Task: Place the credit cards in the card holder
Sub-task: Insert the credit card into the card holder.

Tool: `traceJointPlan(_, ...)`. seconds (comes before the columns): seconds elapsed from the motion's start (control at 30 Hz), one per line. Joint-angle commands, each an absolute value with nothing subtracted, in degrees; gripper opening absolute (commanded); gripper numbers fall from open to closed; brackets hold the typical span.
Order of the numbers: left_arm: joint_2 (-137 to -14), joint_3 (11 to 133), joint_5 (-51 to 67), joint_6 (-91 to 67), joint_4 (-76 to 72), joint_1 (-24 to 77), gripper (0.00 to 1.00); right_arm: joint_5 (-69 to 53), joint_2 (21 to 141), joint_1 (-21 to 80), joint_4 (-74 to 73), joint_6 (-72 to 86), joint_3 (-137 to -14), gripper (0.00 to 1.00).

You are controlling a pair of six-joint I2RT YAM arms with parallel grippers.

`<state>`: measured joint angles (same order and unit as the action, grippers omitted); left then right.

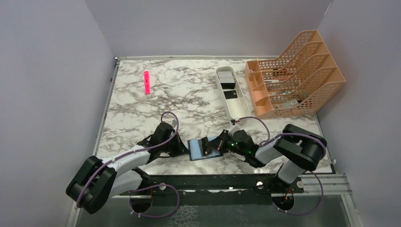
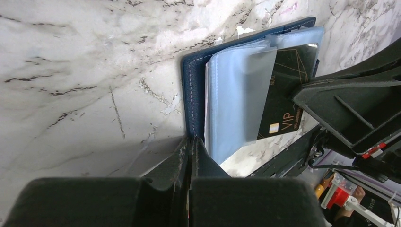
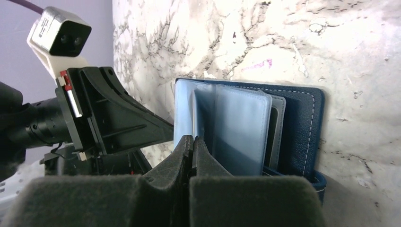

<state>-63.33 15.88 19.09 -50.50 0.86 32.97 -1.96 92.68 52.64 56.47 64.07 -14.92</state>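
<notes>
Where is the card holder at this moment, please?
Top view: the card holder lies open at front centre of the table, between the left pincer and the right pincer.

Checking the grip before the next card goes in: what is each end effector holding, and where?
Both are shut at the card holder: the left end effector pinches its navy cover's edge, the right end effector apparently the black card's edge.

Navy card holder (image 2: pixel 190 94), black card (image 2: pixel 283 85), marbled table (image 1: pixel 189 90).
</notes>
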Motion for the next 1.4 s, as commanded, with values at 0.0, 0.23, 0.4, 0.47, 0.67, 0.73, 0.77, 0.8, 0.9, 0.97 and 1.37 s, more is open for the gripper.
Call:
traceJointPlan(0.0, -62.16, 14.24, 19.7, -52.21, -0.65, 33.82, 0.0, 0.19, 95.68, 52.56, 61.26, 66.34, -15.14, 0.01)
traceJointPlan(0.23, -61.18, 13.64, 19.1, -52.79, -0.94, 34.23, 0.0, 0.21, 98.55, 53.61, 63.13, 67.56, -15.68, 0.01)
traceJointPlan(0.4, -62.1, 13.29, 19.21, -53.2, -2.35, 34.38, 0.0, 3.09, 98.9, 56.49, 61.02, 68.55, -16.99, 0.02)
traceJointPlan(0.47, -62.34, 13.23, 19.27, -53.56, -2.87, 34.39, 0.0, 3.27, 99.33, 57.18, 60.25, 68.99, -17.99, 0.02)
traceJointPlan(0.67, -62.15, 13.42, 19.08, -54.0, -3.16, 35.12, 0.0, 4.28, 100.42, 57.82, 61.14, 70.51, -17.69, 0.11)
traceJointPlan(0.73, -62.22, 13.48, 18.96, -54.26, -3.33, 35.33, 0.0, 4.03, 100.23, 57.76, 60.55, 69.37, -17.88, 0.16)
traceJointPlan(0.77, -62.4, 13.65, 18.9, -54.31, -3.32, 35.38, 0.0, 4.23, 99.27, 57.83, 58.9, 68.56, -18.03, 0.21)
traceJointPlan(0.8, -62.45, 13.7, 18.96, -54.32, -3.36, 35.46, 0.0, 4.66, 97.75, 57.83, 55.21, 67.47, -18.55, 0.25)
traceJointPlan(0.9, -62.75, 13.63, 19.03, -54.23, -3.34, 35.59, 0.0, 7.58, 91.32, 57.83, 39.75, 63.98, -21.39, 0.39)
traceJointPlan(0.97, -62.75, 13.53, 18.88, -54.23, -3.42, 35.68, 0.0, 9.11, 88.54, 57.79, 33.76, 61.51, -22.13, 0.43)
traceJointPlan(1.37, -63.28, 13.69, 18.67, -54.93, -4.35, 36.49, 0.0, 4.68, 89.26, 57.92, 30.25, 55.13, -25.88, 0.4)
